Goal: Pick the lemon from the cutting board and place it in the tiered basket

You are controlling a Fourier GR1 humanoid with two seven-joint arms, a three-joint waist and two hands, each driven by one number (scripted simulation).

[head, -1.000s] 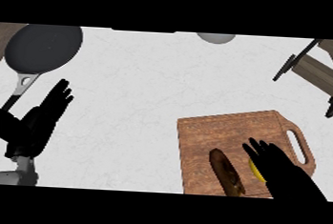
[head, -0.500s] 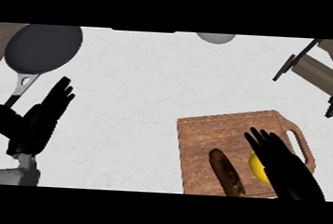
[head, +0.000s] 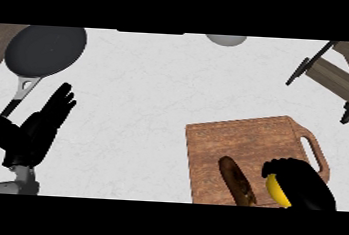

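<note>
Now rt hand (head: 304,182) curled over lemon (head: 277,190) on cutting board (head: 239,138), fingers clamped round it.

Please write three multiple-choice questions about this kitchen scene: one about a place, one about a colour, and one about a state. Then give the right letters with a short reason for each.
1. Where is the lemon?
A. in the frying pan
B. on the cutting board
C. on the bare counter

2. What colour is the frying pan?
A. dark grey
B. red
C. white

3. How is the right hand?
A. resting flat, far from the board
B. curled round the lemon
C. holding the pan's handle

Answers: 1 B, the yellow fruit lies over the board's lower right, beside a brown oblong item. 2 A, its round dish looks dark grey. 3 B, black fingers bend over the lemon; the left hand is open at the left.
</note>
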